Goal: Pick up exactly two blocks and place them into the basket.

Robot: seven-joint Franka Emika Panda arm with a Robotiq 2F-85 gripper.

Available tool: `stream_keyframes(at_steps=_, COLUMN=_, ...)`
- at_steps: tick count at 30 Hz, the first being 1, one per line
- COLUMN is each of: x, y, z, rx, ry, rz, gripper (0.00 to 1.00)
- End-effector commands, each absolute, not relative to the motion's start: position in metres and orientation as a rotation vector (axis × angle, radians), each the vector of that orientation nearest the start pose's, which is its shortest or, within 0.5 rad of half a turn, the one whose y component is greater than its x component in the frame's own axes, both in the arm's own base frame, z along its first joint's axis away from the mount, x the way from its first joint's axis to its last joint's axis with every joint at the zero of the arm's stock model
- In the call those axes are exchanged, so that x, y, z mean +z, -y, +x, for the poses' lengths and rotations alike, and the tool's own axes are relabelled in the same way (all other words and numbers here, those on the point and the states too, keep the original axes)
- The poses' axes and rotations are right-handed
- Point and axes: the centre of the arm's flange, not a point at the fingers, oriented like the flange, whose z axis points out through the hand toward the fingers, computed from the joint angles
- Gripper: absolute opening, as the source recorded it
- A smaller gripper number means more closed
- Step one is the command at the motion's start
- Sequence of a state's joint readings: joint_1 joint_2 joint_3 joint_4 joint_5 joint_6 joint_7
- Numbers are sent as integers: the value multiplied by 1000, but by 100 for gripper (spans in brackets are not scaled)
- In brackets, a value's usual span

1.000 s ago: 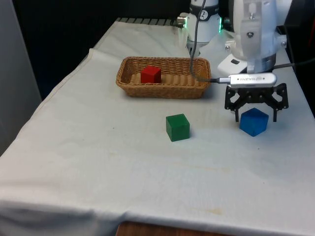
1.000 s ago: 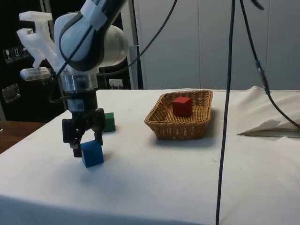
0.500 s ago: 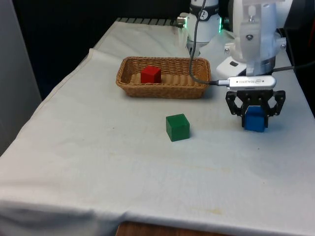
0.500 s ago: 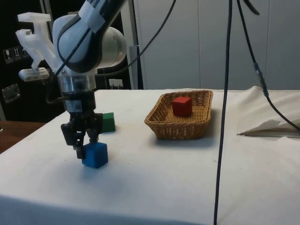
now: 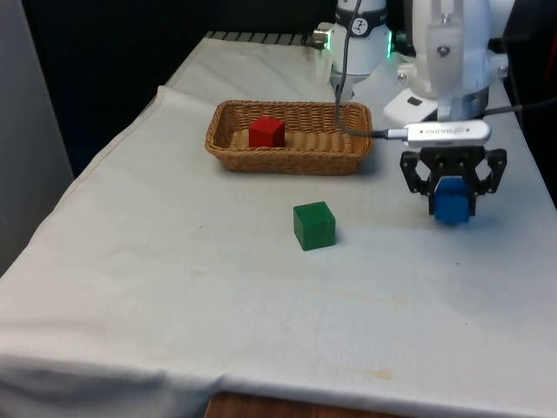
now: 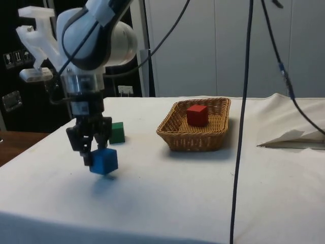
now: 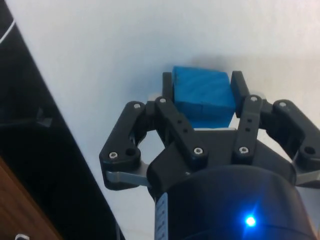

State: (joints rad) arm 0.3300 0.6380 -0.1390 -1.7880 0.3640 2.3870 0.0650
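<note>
A blue block (image 5: pixel 452 200) is being held between the closed fingers (image 7: pixel 170 87) at the front view's right, above the counter (image 5: pixel 174 261). A green block (image 5: pixel 314 225) is sitting mid-frame, a red block (image 5: pixel 266 131) in the basket (image 5: pixel 287 157) behind it.

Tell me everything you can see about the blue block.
The blue block is a small solid-looking cube, plain bright blue with a matte face. The gripper is shut on it, one finger on each of two opposite sides. In the side view it hangs just off the cloth, slightly tilted, with a faint shadow under it. It sits at the front view's right, apart from the green block and the basket.
</note>
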Motion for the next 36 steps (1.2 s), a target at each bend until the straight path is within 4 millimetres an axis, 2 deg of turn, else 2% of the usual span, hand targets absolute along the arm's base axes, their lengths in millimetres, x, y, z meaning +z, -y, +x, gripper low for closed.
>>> stream_keyframes(at_steps=1, x=202, y=-133, z=635, rx=67, ry=-180, rz=-2985, gripper=3)
stream_keyframes(at_steps=14, x=243, y=-131, z=604, rx=69, ry=-154, rz=-2990, gripper=3)
stream_keyframes(at_steps=15, x=239, y=-131, z=608, rx=68, ry=-150, rz=-2981, gripper=3)
stream_keyframes(at_steps=20, x=257, y=-129, z=588, rx=67, ry=-131, rz=-3000, gripper=3)
stream_keyframes(at_steps=24, x=260, y=-126, z=583, rx=68, ry=-118, rz=-2997, gripper=3)
stream_keyframes(at_steps=26, x=268, y=-124, z=573, rx=62, ry=-106, rz=-3013, gripper=3)
stream_keyframes(at_steps=34, x=281, y=-118, z=559, rx=52, ry=-69, rz=-3022, gripper=3)
stream_keyframes(at_steps=36, x=289, y=-113, z=550, rx=38, ry=-58, rz=-3037, gripper=3)
